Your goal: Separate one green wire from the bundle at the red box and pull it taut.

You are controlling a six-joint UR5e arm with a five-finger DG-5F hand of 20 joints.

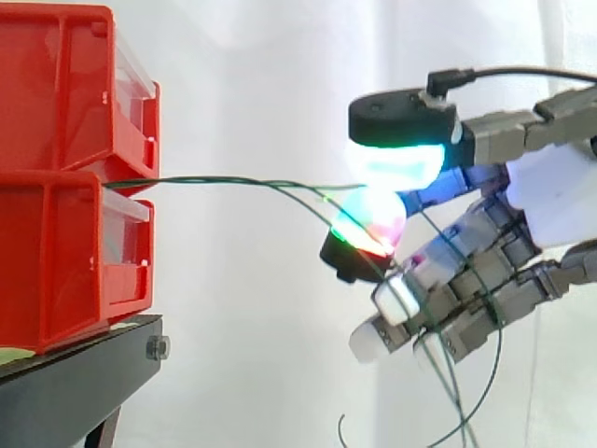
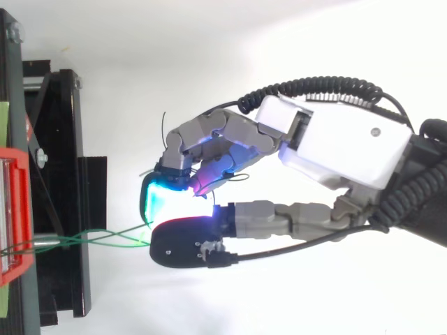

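Note:
Two red bins point(image 1: 65, 177) are stacked at the left on a black stand point(image 1: 84, 373). A thin green wire point(image 1: 233, 182) leaves the gap between the bins and runs almost level to the right, nearly straight. The hand point(image 1: 550, 196) comes in from the right and pinches this wire between a cyan-glowing pad point(image 1: 396, 163) above and a red-green glowing pad point(image 1: 368, 219) below. Its other fingers are curled underneath. In the top view the hand point(image 2: 342, 146) sits right of the bin point(image 2: 10, 209), and green wires point(image 2: 105, 237) cross between the bin and the pinching pads.
Other green wire strands point(image 1: 466, 411) sag from the bins past the curled fingers and loop down below the hand. The black stand point(image 2: 63, 209) spans the left side of the top view. A white curtain hangs behind.

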